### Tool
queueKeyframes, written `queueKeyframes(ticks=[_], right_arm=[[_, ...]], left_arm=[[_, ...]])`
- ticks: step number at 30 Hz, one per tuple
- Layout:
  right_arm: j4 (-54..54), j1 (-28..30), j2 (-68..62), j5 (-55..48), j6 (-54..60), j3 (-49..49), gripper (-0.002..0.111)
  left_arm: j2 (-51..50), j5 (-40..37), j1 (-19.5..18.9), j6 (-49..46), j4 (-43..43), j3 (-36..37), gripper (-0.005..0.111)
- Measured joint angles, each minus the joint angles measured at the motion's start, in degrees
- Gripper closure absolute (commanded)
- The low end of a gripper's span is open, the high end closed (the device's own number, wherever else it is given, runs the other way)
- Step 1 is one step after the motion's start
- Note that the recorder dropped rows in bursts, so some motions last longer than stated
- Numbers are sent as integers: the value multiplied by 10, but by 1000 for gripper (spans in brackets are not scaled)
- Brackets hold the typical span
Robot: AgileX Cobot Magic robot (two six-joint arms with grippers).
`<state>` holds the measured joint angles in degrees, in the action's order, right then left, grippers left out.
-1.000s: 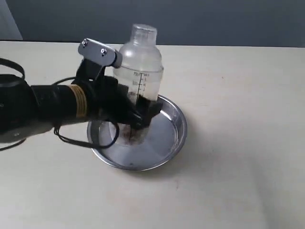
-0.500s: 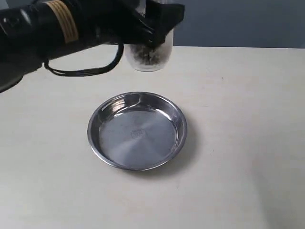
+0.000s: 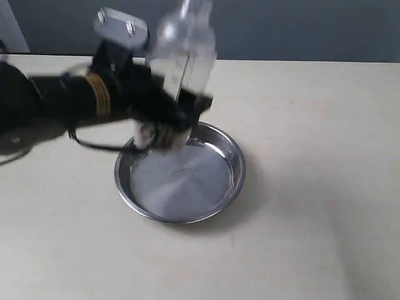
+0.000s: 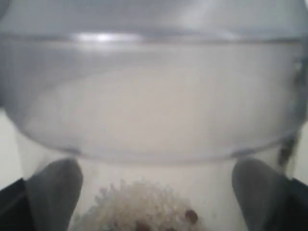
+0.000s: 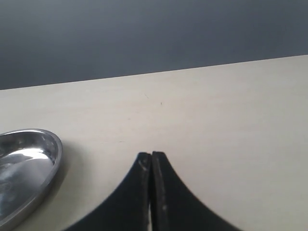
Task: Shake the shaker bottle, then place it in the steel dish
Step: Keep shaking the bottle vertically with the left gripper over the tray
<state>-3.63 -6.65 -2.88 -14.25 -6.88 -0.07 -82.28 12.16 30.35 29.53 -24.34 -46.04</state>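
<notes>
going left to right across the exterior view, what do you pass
black left arm → left pincer gripping the shaker bottle → bare table. The steel dish spans beneath pincer and bottle, so it is left out.

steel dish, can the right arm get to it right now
Probably yes, at the rim nearest it. In the right wrist view only bare table lies between the shut right gripper and the steel dish. The left gripper holds the shaker bottle over the dish's opposite side.
</notes>
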Motion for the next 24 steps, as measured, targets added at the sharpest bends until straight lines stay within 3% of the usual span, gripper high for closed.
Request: queueKeyframes(ticks=[4,7,13,21,24], right_arm=[[0,0,0,0,0,0,109],[0,0,0,0,0,0,109],[0,0,0,0,0,0,109],[0,0,0,0,0,0,109],[0,0,0,0,0,0,109]], left_arm=[[8,45,5,3,2,21,106],[-24,15,5,10,-8,55,106],[47,45,5,10,-16,10,106],[-27,-27,-2,-7,-4,86,106],[-17,-11,-58,-110,118,69,106]])
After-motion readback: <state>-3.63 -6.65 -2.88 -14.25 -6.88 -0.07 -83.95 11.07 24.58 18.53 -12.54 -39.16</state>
